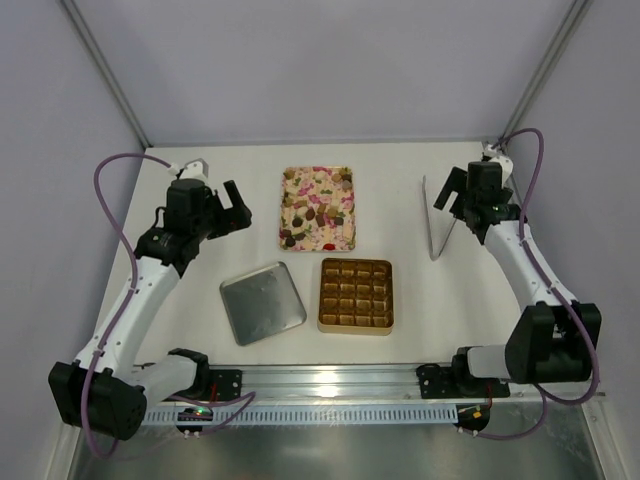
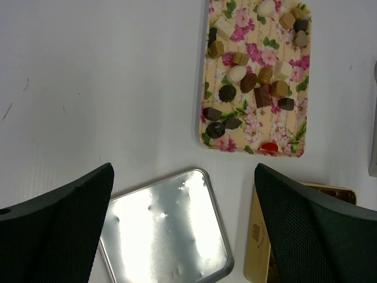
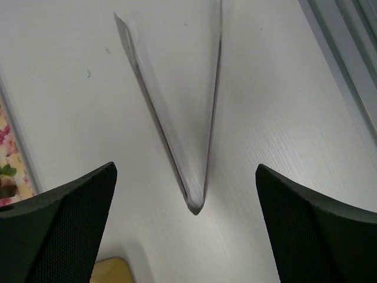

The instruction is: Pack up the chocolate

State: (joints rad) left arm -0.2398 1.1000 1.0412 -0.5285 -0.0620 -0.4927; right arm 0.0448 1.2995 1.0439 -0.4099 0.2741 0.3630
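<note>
**Both hands wide open, chocolates on the flowery tray**

The white table [image 1: 400, 200] is the biggest thing, and only the top camera shows all of it. That camera also shows both hands at once. The left hand [image 1: 238, 205] hangs with its two fingers far apart and nothing between them. The right hand [image 1: 446, 192] is the same: fingers apart, holding nothing.

A silver lid [image 1: 262, 302] lies flat near the left hand. In the left wrist camera it sits low down between that hand's black fingers [image 2: 65, 224]. The flowery tray [image 1: 298, 178] is ahead of the left hand and off to its right side. The gold box [image 1: 356, 262] shows whole, with its little cells, only from the top. The left wrist camera catches just one corner of it, beside the right finger.

Straight ahead of the right hand lies a clear V-shaped thing [image 3: 195, 203], its point facing the hand. From the top it is only a thin pale sliver.

The chocolates [image 2: 253, 82] lie on the flowery tray — brown, tan and white lumps, and a red one. The left wrist camera shows many of them. The right wrist camera sees only the tray's edge, off to the hand's left.
</note>
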